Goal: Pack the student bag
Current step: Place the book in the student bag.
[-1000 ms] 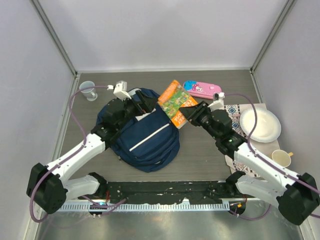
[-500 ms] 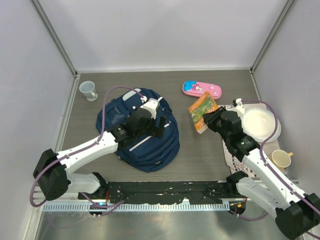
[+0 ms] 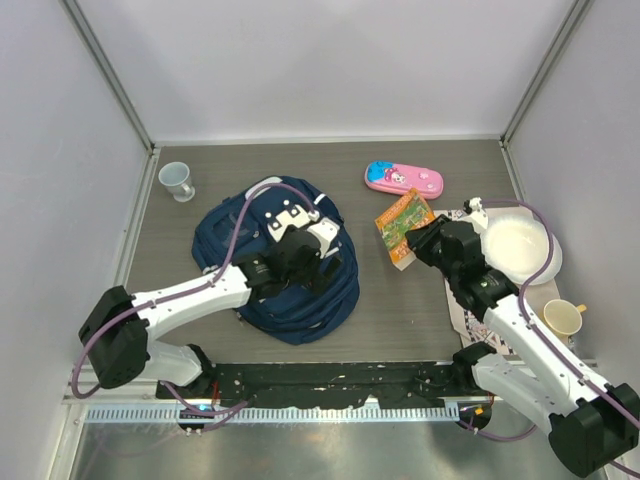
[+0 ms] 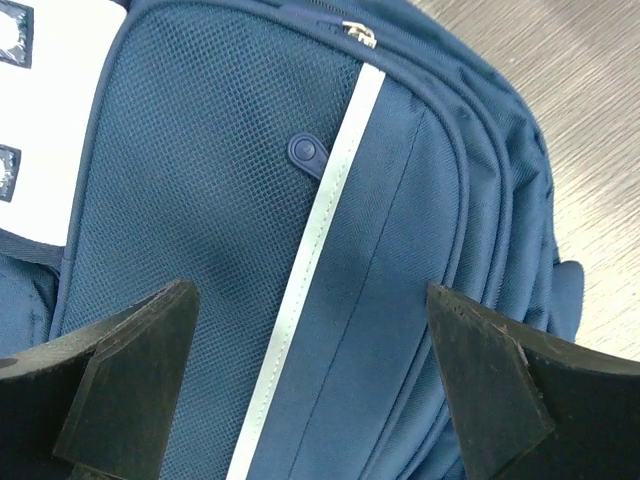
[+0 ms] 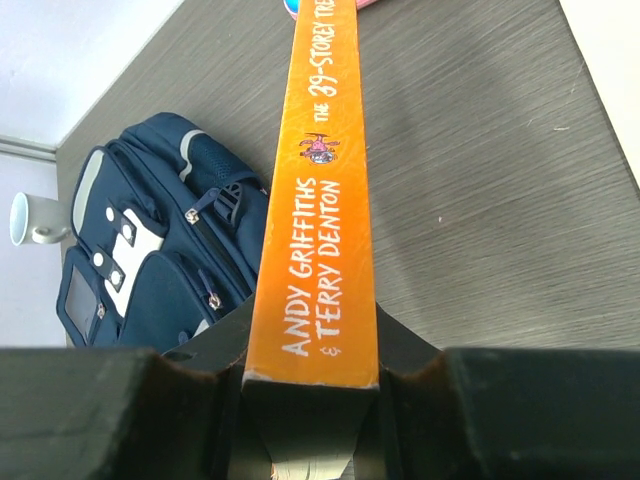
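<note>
Student bag: the student bag (image 3: 300, 318) lies flat on the table (image 3: 400, 320) with its front face up. It is right under the left jaws and well off to one side of the right jaws.
Left jaws: spread as wide as they go, with nothing in them. They hang close over the bag's front panel.
Between the left jaws: the white stripe (image 4: 330, 190) runs up the gap between the two fingers. A small zip pull (image 4: 306, 155) sits just past their tips.
Right jaws: drawn in narrow on the orange book (image 5: 325, 180), pinching one end of its spine. The rest of the book pokes out ahead of them, over the table.
Bag from the right jaws: ahead and to the left of the book's spine, well apart from it and touching neither book nor jaws.
How the bag will handle: to my eye it is soft and floppy. It should sag, fold and slide on the table rather than lift as one piece.
Where to take hold: I'd go for a zip pull, or a ridge of fabric by a zip line. A pinch on the flat mesh panel would likely just bunch the cloth.
Opening: the zips I can see look drawn shut. I cannot tell whether the main compartment is open.
Other things: a pink pencil case (image 3: 404, 179) lies beyond the far end of the book. A white plate (image 3: 518, 247) is just beside the right jaws.
</note>
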Robot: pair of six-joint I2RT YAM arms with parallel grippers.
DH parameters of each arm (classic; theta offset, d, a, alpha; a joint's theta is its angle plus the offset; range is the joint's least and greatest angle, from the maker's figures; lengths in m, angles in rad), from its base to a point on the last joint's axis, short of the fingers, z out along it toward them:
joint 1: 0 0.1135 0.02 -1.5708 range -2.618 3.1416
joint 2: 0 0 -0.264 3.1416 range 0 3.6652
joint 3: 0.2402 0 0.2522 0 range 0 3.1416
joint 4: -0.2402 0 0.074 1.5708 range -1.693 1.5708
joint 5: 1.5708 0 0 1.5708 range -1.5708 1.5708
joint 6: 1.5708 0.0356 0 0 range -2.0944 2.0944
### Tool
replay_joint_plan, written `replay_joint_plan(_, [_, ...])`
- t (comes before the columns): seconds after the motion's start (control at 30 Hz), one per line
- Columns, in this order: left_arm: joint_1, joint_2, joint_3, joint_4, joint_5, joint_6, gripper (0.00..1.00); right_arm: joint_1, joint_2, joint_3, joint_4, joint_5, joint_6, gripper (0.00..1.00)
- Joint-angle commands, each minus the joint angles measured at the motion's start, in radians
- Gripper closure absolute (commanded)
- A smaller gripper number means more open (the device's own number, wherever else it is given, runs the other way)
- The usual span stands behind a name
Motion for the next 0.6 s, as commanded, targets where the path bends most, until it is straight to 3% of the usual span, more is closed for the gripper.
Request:
replay_joint_plan(0.0, [-0.009, 0.029, 0.059, -0.030, -0.027, 0.059, 0.00, -0.008, 0.005, 0.018, 0.138, -0.010, 0.024, 0.99])
replay_joint_plan(0.27, [-0.034, 0.056, 0.069, -0.055, -0.059, 0.068, 0.10, -0.011, 0.036, 0.033, 0.169, -0.025, 0.012, 0.99])
replay_joint_plan(0.57, [-0.042, -0.098, 0.037, 0.003, 0.105, 0.043, 0.03, -0.010, 0.045, 0.015, 0.172, -0.028, 0.024, 0.99])
